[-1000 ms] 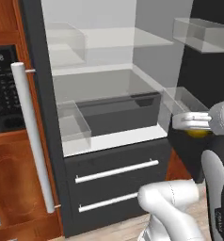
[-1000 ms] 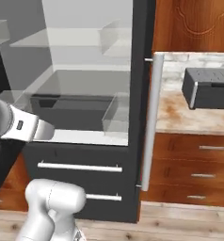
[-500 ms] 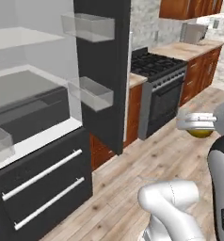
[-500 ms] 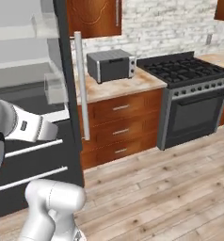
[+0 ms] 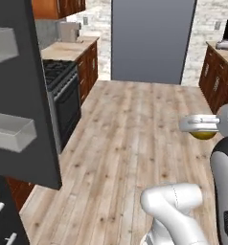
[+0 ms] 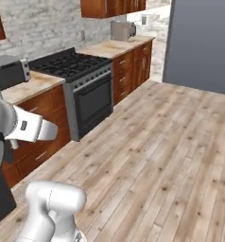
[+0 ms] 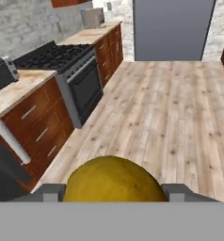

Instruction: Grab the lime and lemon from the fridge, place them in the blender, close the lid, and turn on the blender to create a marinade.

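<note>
My gripper is shut on the lemon, a yellow oval fruit that sits between the two finger tips. From the left base view the gripper hangs at the right, above the wooden floor, with the lemon under its pale finger. The fridge door, dark with clear bins, stands open at the left edge, and its white handle shows low on the left. The blender, a black jar on a pale base, stands on the far right counter. The lime is out of view.
A black stove sits in the wooden cabinets on the left, with a small oven and a toaster on the counter. A grey wall panel closes the aisle ahead. Cabinets line the right. Wooden floor lies open between.
The whole picture has swung from the fridge's open interior to the kitchen aisle, so the cameras have turned. The lemon has stayed in the gripper.
</note>
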Tool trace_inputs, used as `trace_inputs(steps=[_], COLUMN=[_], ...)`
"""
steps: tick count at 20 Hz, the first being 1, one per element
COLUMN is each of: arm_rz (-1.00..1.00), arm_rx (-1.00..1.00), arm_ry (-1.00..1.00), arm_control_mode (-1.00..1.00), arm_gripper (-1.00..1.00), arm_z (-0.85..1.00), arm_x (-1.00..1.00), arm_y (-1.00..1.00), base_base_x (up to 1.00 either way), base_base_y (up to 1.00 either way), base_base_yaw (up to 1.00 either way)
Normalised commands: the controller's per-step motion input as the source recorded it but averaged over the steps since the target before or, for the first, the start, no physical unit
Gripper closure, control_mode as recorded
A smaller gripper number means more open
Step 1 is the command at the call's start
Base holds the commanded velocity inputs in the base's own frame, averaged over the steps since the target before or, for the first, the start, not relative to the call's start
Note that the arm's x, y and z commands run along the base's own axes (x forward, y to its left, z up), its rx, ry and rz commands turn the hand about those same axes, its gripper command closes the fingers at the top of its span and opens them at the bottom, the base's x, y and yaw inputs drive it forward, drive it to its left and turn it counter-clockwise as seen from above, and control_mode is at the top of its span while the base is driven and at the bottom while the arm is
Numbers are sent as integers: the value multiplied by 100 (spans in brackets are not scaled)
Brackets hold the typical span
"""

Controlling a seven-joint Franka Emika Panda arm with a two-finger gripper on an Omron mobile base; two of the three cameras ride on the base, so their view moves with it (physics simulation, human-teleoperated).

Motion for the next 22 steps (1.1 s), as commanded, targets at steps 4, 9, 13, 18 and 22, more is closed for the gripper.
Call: trace_inputs(steps=[4,9,13,18,22], arm_rz=[0,0,0,0,0], arm_rx=[0,0,0,0,0], arm_ry=[0,0,0,0,0], arm_control_mode=[100,100,100,100,100], arm_gripper=[100,100,100,100,100], arm_z=[0,0,0,0,0], arm_x=[0,0,0,0,0], arm_y=[0,0,0,0,0], base_base_x=[47,72,93,100,100], base_base_y=[-24,-5,0,14,46], base_base_yaw=[-76,-68,-60,-56,-55])
